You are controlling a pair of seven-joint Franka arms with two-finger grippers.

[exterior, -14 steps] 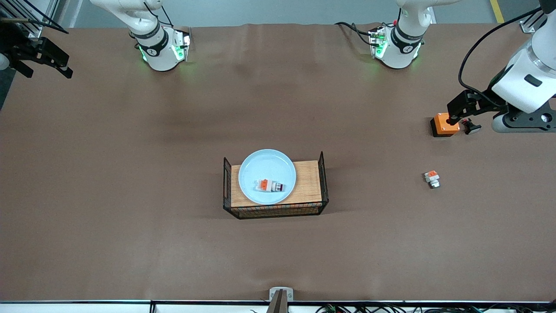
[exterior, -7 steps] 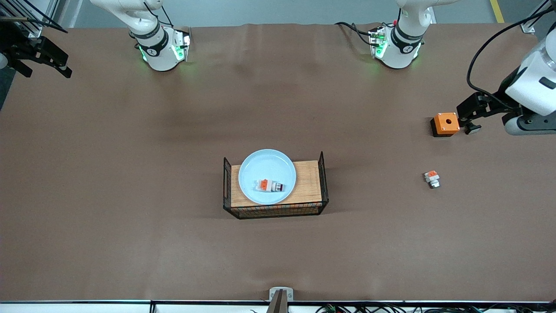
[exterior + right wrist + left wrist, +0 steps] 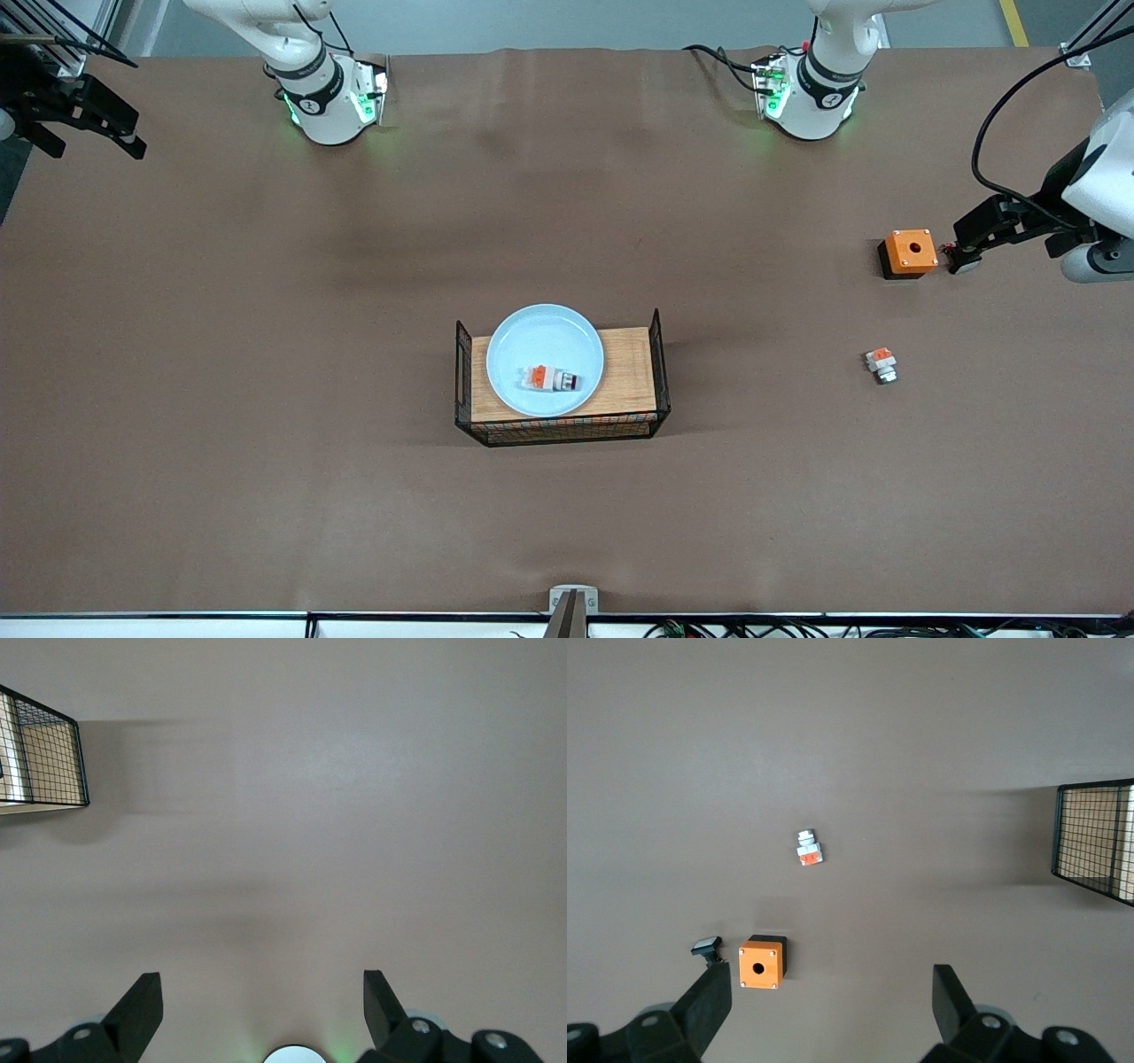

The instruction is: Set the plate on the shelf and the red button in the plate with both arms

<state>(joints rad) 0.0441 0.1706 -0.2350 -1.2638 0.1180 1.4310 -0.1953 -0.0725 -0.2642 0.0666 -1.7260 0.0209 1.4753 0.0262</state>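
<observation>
Jaws of the right gripper (image 3: 84, 111) hang spread and empty over the worktop's (image 3: 266, 443) corner at the right arm's end, beside the bases; that arm waits.

Mid-worktop stands a wooden tray (image 3: 633, 381) with black wire-mesh ends. On it lies the plate (image 3: 532, 341), round, shallow, pale blue, smooth and glossy with a raised rim. It looks stiff, fairly light and likely breakable; the rim is the only place to pinch it, and its glaze may slip. In the plate, toward the edge nearer the front camera, rests the red button (image 3: 551, 378), a tiny white-grey block with an orange patch. It should be hard plastic and very light; its flat sides suit a pinch.

Toward the left arm's end lies a similar small block (image 3: 881, 364) with a silver end, and nearer the bases an orange box (image 3: 908, 252) with a hole. Just beside the box, a small black-capped part (image 3: 706, 947) lies under the left gripper (image 3: 974, 239), whose jaws are spread and hold nothing.
</observation>
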